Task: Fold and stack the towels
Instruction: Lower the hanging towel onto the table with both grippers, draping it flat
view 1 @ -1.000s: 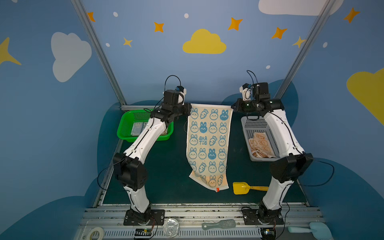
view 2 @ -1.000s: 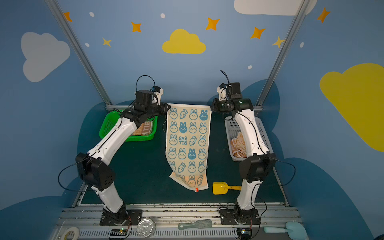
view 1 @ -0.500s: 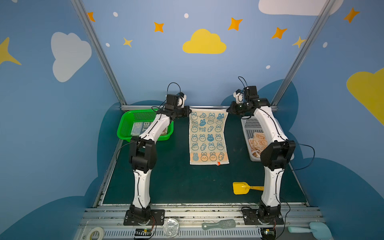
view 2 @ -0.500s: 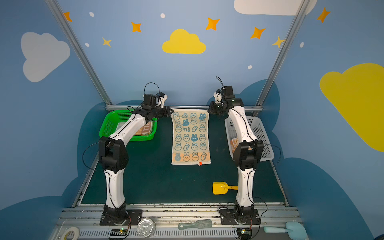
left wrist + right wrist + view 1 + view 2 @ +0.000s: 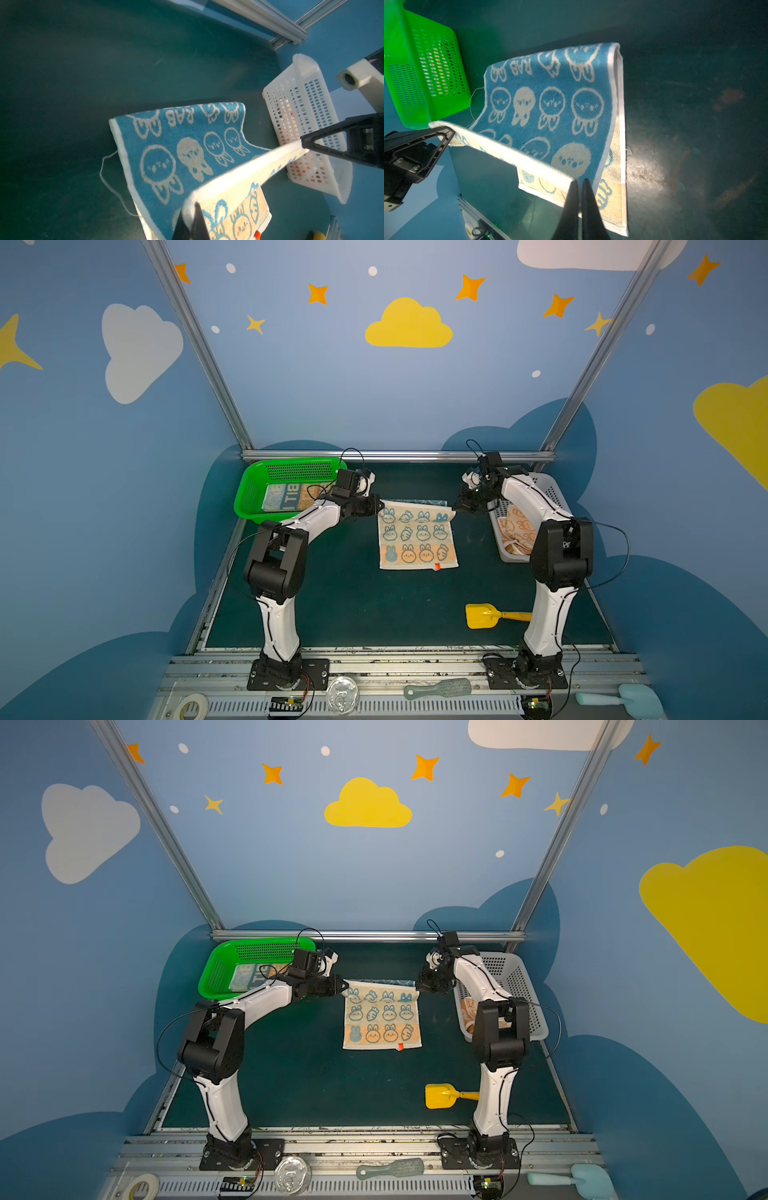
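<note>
Far left of the mat: green basket with folded towels inside. The left arm crosses its near corner and hides part of them. Far right: white basket holding loose towels, partly behind the right arm. Front right we see a yellow shovel, handle pointing at that arm. On the front rail we note tape, a lid, a brush and a scoop.

The towel lies mid-mat, between the baskets. The left gripper is clamped on one corner of its raised edge and the right gripper on the other. The edge runs nearly straight between them. Below it the cream face shows blue rabbits and carrots, an orange band and a red tag at the near hem. In the wrist views the blue reverse, with cream rabbits and "RAB", sags from the held edge down to a fold. A loose thread trails beside it.
</note>
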Robot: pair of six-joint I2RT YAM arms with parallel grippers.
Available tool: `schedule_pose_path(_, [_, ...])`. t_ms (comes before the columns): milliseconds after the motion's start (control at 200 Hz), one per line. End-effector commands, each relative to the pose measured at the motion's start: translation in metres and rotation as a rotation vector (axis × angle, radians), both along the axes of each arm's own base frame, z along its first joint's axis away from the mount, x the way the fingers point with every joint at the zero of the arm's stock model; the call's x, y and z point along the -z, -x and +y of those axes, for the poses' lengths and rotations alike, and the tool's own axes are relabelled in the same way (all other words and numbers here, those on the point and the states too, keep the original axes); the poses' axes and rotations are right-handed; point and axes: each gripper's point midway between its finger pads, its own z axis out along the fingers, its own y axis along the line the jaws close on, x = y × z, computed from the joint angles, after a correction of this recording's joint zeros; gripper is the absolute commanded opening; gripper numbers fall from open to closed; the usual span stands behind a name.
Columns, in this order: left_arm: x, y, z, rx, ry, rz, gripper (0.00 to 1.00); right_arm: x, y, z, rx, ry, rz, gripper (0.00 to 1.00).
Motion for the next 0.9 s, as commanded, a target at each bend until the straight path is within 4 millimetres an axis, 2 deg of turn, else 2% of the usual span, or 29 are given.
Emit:
schedule_pose_path(0, [-0.009,0.0,0.009,-0.057,-0.011,-0.057,0.03,0.006,0.013,-0.012,0.038,0.021,0.03,0.0])
schedule_pose_path(155, [0.017,0.019,0.006,-0.047,-0.028,-0.008,0.03,0.028,0.027,-0.01,0.031,0.021,0.098,0.0])
schedule_pose_path(305, [0.024,0.024,0.004,-0.04,-0.05,0.005,0.03,0.035,0.032,-0.011,0.032,0.025,0.11,0.0])
schedule_pose_path(400, [0.019,0.024,0.004,-0.04,-0.051,-0.001,0.03,0.026,0.03,-0.012,0.033,0.026,0.094,0.0])
schedule_pose_path(571, [-0.01,0.02,0.005,-0.039,-0.051,-0.052,0.03,-0.013,0.023,-0.015,0.032,0.031,0.024,0.0])
schedule_pose_path(706, [-0.019,0.025,0.003,-0.038,-0.038,-0.07,0.03,-0.034,0.021,-0.02,0.031,0.043,-0.011,0.0])
schedule_pose_path(806, [-0.013,0.031,0.003,-0.037,-0.039,-0.063,0.03,-0.033,0.027,-0.019,0.023,0.042,0.001,0.0])
schedule_pose_path(891, [-0.001,0.038,0.002,-0.032,-0.042,-0.034,0.03,-0.022,0.038,-0.019,0.022,0.044,0.021,0.0])
